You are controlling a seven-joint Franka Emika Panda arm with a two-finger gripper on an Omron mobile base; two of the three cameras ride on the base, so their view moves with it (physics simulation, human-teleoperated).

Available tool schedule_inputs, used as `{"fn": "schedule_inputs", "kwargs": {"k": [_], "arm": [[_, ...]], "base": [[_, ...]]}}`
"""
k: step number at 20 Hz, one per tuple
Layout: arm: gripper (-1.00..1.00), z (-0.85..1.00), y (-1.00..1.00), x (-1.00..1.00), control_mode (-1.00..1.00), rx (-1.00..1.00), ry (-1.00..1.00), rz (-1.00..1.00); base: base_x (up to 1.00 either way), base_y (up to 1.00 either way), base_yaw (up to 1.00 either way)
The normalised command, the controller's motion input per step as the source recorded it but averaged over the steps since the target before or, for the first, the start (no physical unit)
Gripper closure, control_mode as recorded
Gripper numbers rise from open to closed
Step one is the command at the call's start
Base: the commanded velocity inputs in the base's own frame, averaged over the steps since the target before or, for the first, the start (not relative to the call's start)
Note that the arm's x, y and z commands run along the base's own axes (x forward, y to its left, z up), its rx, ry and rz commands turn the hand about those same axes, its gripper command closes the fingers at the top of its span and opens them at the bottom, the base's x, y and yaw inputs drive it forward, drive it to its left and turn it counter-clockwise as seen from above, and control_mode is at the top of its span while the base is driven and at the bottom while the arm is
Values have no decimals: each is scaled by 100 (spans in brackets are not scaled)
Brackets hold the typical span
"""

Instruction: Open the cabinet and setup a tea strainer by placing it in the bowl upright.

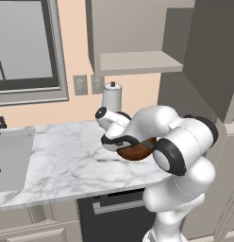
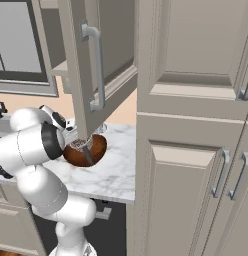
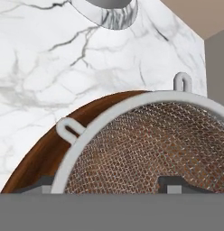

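The taupe-grey cabinet [image 1: 133,33] stands open, its door [image 2: 78,75] with the silver bar handle [image 2: 99,65] swung out over the counter. Below it, the reddish-brown bowl [image 1: 137,152] [image 2: 96,149] rests on the marble counter. The silver mesh tea strainer [image 3: 145,144] [image 2: 78,144] sits in the bowl [image 3: 37,162], rim up, its thin handle [image 2: 89,156] slanting over the front of the bowl. My gripper [image 3: 109,186] hovers right above the strainer, open. Its fingertips [image 3: 44,184] are spread wide to either side of the strainer's near rim.
A white paper towel roll [image 1: 111,97] stands just behind the bowl by the wall. The open door hangs close above the bowl. A sink [image 1: 10,156] lies at the left of the counter [image 1: 67,156]. Tall cabinets [image 2: 196,125] wall off the right.
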Motion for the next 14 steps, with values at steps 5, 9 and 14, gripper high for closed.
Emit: {"fn": "schedule_inputs", "kwargs": {"k": [5,9,14], "arm": [[-100,0,0,0,-100,0,0,0],[-100,3,0,0,-100,0,1,0],[-100,8,0,0,-100,1,0,0]], "base": [[0,0,0],[0,0,0],[0,0,0]]}}
